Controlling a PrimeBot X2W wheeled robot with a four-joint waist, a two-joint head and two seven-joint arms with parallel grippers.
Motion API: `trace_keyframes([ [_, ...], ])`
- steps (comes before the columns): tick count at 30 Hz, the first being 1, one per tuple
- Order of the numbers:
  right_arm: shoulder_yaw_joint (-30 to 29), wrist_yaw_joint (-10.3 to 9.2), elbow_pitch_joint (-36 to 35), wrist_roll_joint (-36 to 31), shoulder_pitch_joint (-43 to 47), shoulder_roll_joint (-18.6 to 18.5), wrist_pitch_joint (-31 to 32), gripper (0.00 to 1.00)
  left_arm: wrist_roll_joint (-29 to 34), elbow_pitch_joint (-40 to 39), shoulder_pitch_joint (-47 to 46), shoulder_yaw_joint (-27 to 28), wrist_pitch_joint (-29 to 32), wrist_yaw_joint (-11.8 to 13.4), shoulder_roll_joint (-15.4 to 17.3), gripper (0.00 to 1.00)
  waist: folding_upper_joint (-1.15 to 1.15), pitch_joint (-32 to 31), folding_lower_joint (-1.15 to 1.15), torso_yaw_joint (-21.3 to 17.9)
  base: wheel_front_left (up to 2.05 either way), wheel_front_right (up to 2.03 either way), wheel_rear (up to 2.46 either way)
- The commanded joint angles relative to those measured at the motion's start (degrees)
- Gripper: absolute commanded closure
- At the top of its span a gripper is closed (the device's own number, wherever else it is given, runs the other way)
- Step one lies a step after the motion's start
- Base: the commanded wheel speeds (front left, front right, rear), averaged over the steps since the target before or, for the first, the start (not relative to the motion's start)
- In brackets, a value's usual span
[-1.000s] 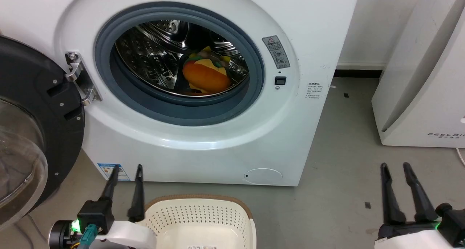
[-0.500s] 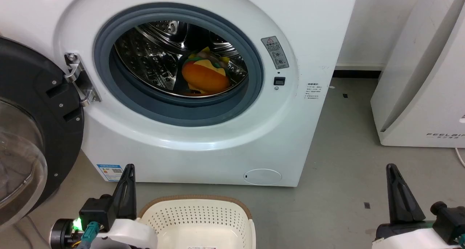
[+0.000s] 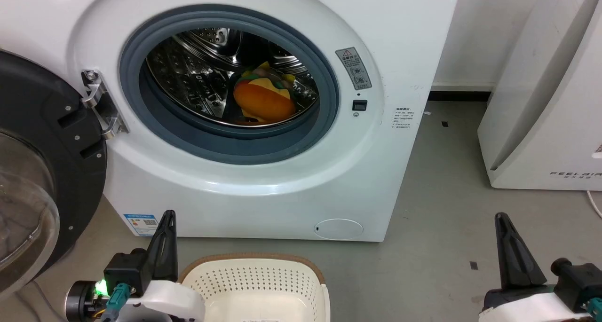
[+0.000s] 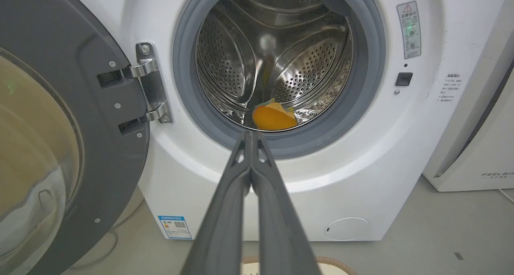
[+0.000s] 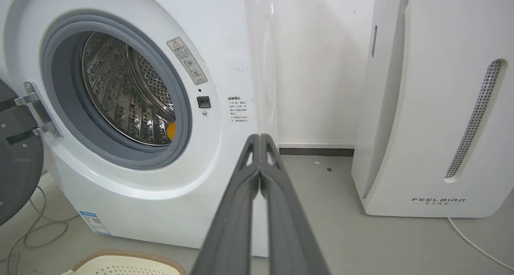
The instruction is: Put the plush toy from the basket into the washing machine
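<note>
The plush toy (image 3: 264, 101), an orange bun with yellow and green layers, lies inside the steel drum of the washing machine (image 3: 409, 44); it also appears as the plush toy (image 4: 274, 117) low in the drum and as an orange sliver of plush toy (image 5: 171, 131). The dark round door (image 3: 47, 148) stands swung open at left. The cream basket (image 3: 254, 284) with its brown rim sits on the floor before the machine, with nothing visible inside. My left gripper (image 3: 168, 215) is shut beside the basket's left end, holding nothing. My right gripper (image 3: 501, 217) is shut and holds nothing at lower right.
A white slanted FEELBIRD appliance (image 3: 550, 106) stands to the right of the washer, with grey floor (image 3: 447, 195) between them. Cables (image 5: 36, 227) lie on the floor under the open door. A white cord (image 5: 474, 243) runs beside the appliance.
Both grippers went from open to shut with nothing between the fingers. The head view has shifted slightly; the toy stays in the drum.
</note>
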Motion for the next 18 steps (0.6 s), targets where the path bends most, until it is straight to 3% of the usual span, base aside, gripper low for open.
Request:
trace_keyframes([
  [1, 0.2, -0.01, 0.1, -0.4, -0.6, 0.0, 0.4, 1.0, 0.3, -0.4, 0.5, -0.1, 0.3, 0.3, -0.1, 1.0, 0.0, 0.0, 0.0, 0.0, 0.0, 0.0, 0.0],
  [18, 0.7, -0.02, 0.1, -1.8, -1.1, 0.0, 2.4, 1.0, 0.7, -1.7, 0.8, -0.5, 2.3, 0.7, -0.1, 1.0, 0.0, -0.2, 0.0, -0.4, 0.0, 0.0, 0.0],
])
